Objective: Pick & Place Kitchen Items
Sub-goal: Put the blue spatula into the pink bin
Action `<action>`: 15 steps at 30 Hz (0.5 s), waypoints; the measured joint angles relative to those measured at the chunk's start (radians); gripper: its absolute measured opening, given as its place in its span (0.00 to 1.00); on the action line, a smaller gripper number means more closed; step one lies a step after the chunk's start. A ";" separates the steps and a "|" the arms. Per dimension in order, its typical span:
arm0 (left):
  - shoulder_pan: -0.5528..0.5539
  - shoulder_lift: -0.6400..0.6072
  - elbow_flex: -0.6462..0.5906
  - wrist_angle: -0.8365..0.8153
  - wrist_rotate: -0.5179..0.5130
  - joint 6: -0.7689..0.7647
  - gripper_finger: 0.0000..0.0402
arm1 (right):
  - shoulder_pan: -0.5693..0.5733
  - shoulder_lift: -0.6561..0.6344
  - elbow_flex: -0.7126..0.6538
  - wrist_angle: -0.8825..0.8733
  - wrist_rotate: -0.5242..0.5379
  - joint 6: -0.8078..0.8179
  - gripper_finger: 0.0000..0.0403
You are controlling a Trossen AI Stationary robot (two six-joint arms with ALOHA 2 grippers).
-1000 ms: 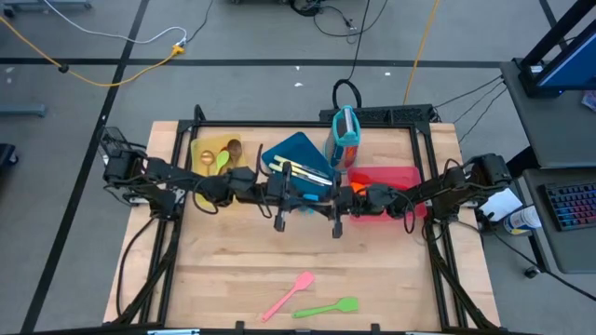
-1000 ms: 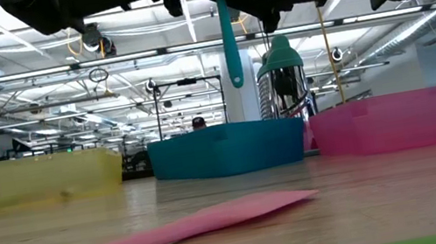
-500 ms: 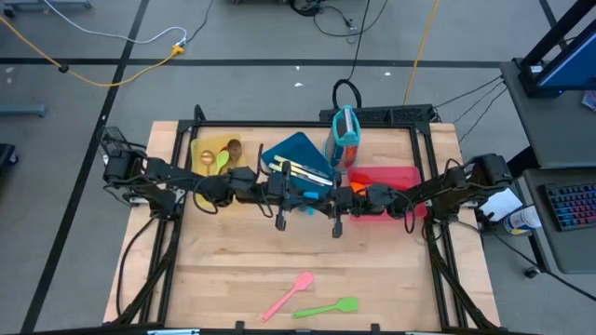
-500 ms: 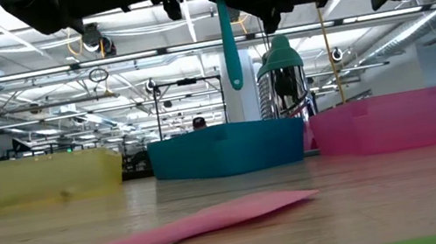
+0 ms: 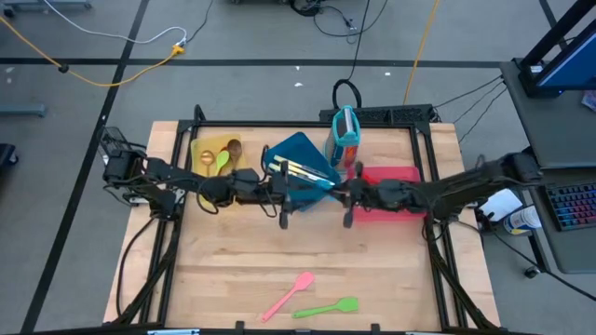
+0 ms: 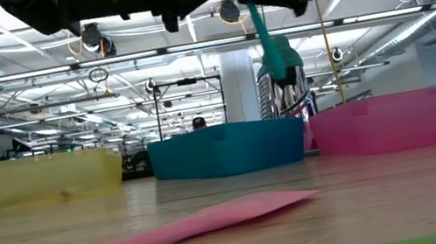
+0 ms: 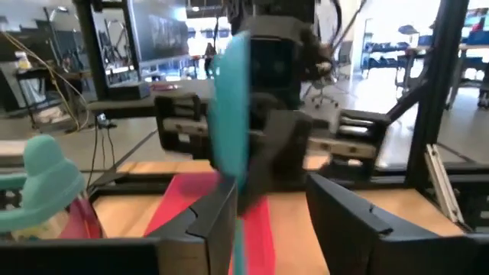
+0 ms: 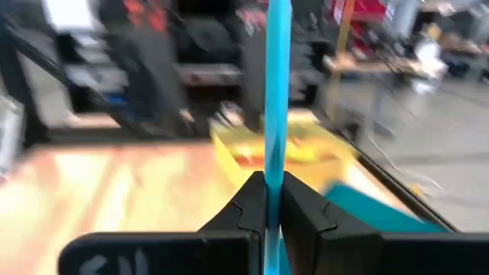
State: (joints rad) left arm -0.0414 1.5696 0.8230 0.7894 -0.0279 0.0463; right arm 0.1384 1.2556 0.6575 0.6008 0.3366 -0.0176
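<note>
Since the earlier frames, a handover has been made: the teal utensil (image 8: 276,92) is now pinched by the right gripper (image 8: 273,200) and swung rightward above the blue tray (image 5: 300,154), while the left gripper (image 7: 267,206) is spread and empty. Placement is judged next; lowering into a tray is needed.

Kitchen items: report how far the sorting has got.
Done: a wooden spoon and a green spoon lie in the yellow tray, and pale-handled utensils lie in the blue tray. In hand: the right gripper is shut on a teal utensil, in the air by the blue tray; the left gripper is open beside it. Left: a pink spatula and a green spatula on the table's front.
</note>
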 joint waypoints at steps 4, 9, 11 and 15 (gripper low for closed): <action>-0.001 0.000 0.000 -0.016 0.000 -0.002 0.43 | 0.022 -0.133 -0.001 -0.275 0.124 0.009 0.04; 0.000 0.000 0.000 -0.041 -0.001 -0.003 0.43 | 0.041 -0.276 0.000 -0.561 0.227 0.031 0.04; 0.000 0.000 0.000 -0.040 -0.001 -0.004 0.44 | 0.040 -0.320 0.000 -0.666 0.246 0.050 0.04; 0.000 0.000 0.000 -0.051 -0.001 -0.008 0.44 | 0.038 -0.374 -0.001 -0.878 0.286 0.087 0.04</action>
State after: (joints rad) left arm -0.0418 1.5696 0.8227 0.7385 -0.0284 0.0387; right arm 0.1761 0.8814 0.6567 -0.2771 0.6228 0.0692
